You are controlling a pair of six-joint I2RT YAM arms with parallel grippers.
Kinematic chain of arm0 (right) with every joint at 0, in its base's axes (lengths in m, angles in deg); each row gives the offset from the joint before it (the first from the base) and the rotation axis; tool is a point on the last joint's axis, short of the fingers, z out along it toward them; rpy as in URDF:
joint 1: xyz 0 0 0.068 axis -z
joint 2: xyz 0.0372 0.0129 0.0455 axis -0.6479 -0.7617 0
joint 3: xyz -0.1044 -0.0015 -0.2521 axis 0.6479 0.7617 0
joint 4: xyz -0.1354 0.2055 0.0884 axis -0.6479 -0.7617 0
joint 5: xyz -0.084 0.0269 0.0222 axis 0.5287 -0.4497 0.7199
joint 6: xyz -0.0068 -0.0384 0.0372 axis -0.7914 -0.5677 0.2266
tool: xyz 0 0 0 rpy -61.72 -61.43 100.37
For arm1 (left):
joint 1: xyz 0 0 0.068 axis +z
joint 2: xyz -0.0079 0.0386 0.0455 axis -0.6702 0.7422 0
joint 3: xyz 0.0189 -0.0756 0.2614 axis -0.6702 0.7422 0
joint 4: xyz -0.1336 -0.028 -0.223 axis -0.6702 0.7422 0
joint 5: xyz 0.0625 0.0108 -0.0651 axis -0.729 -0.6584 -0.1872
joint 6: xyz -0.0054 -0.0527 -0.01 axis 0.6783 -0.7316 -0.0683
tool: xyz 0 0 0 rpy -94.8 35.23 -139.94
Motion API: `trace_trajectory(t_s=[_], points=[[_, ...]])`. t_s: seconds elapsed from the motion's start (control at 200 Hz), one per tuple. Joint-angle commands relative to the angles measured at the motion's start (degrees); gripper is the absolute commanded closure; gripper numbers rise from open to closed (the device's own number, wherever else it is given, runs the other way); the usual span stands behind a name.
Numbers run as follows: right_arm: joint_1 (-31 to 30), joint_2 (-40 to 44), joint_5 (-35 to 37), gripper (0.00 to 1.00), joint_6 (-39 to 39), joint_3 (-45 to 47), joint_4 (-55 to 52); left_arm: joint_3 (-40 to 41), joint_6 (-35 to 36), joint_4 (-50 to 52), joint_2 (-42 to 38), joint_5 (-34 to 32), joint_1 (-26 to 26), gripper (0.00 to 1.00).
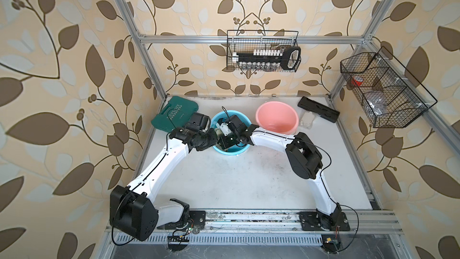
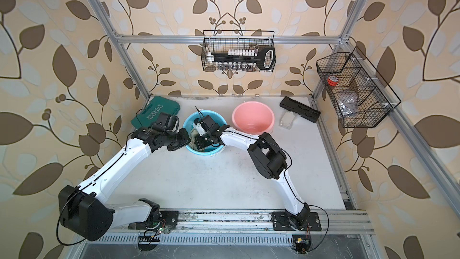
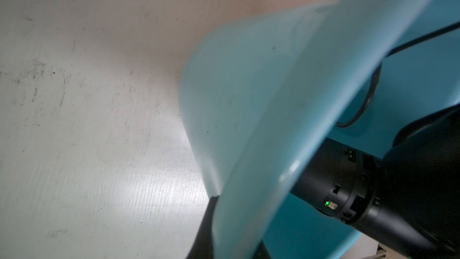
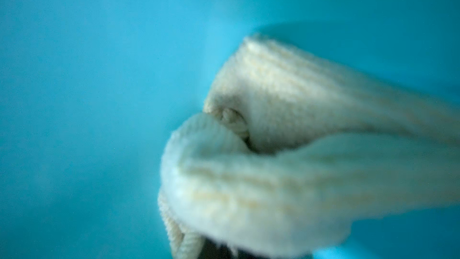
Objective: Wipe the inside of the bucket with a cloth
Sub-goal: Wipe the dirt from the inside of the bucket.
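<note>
A blue bucket stands at the back middle of the table in both top views. My left gripper is shut on the bucket's left rim; in the left wrist view the bucket wall runs between the two dark fingers. My right gripper reaches down inside the bucket and is shut on the cloth, a pale ribbed bunch pressed against the blue inner wall. A little of the cloth shows in a top view. The right fingertips are hidden by the cloth.
A pink bucket stands right of the blue one. A green tool case lies at the back left, close behind my left wrist. A black tray and a clear bag lie at the back right. Wire baskets hang on the frame.
</note>
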Motion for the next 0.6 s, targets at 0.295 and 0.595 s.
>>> trace_trajectory(t_s=[0.295,0.595], points=[[-0.7,2.5,27.5,1.0,0.1,1.0,4.2,-1.0,5.4,11.8,2.2,12.0,-1.9,1.0],[-3.6,2.3,49.1,1.0,-5.4,0.7,5.6,-8.4,7.4,16.4,7.0,12.8,-1.8,1.0]])
